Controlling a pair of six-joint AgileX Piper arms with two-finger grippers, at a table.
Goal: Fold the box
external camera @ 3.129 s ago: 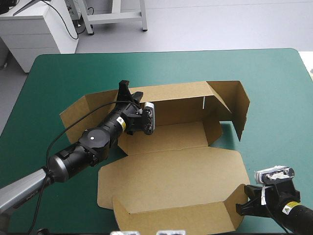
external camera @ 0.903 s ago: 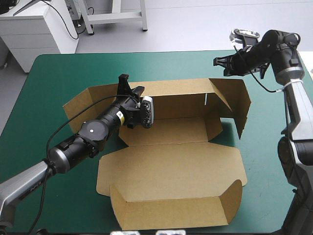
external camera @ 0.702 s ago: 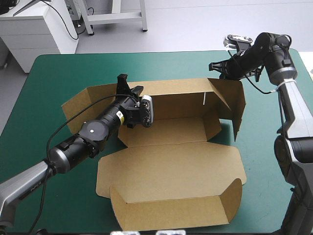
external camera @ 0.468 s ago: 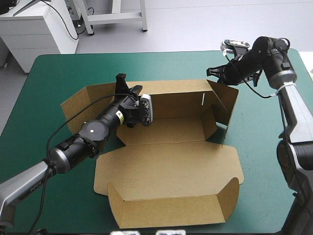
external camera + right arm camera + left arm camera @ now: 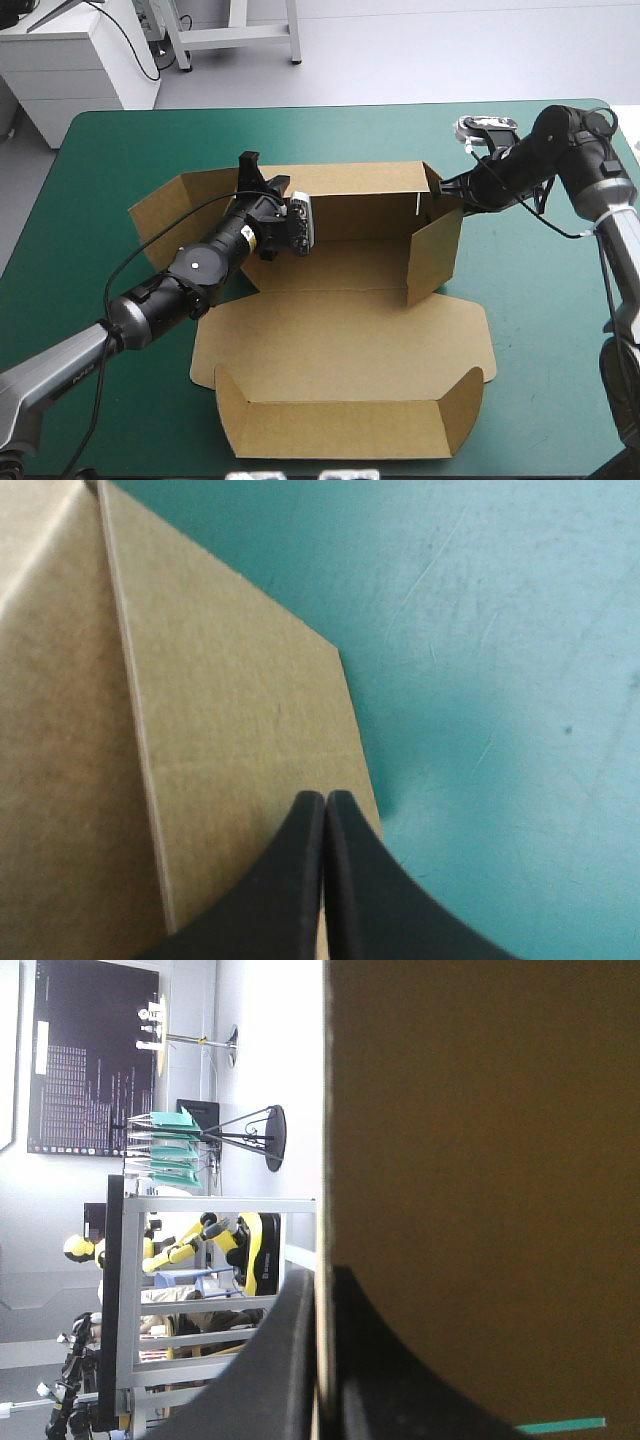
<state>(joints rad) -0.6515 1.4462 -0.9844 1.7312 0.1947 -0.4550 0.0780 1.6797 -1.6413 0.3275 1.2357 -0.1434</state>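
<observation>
Most of the high view is the table (image 5: pixel 130 150) with its teal-green cover, and the brown box (image 5: pixel 340 265) lies open at its middle. The lid (image 5: pixel 340 340) is the box's widest part, flat on the cover toward the near edge, with its front flap (image 5: pixel 350 430) raised along the near side. Beyond the box's floor the far wall (image 5: pixel 360 205) stands upright. At the wall's right end the end flap (image 5: pixel 435 255) stands turned inward across the floor, while the left end flap (image 5: pixel 165 215) leans outward over the cover.

Reaching in from the left, the left gripper (image 5: pixel 262 180) sits at the left part of the far wall. In the left wrist view its black fingers (image 5: pixel 290 1360) are all but closed, with the top edge of the board (image 5: pixel 480 1160) pinched between them.

From the right, the right gripper (image 5: pixel 447 187) is at the far right corner of the box, on the outer side of the end flap. Its wrist view shows the two fingers (image 5: pixel 300 860) pressed together into one point, nothing between them, over the brown flap (image 5: pixel 240 730), with bare cover (image 5: pixel 500 630) just beside.
</observation>
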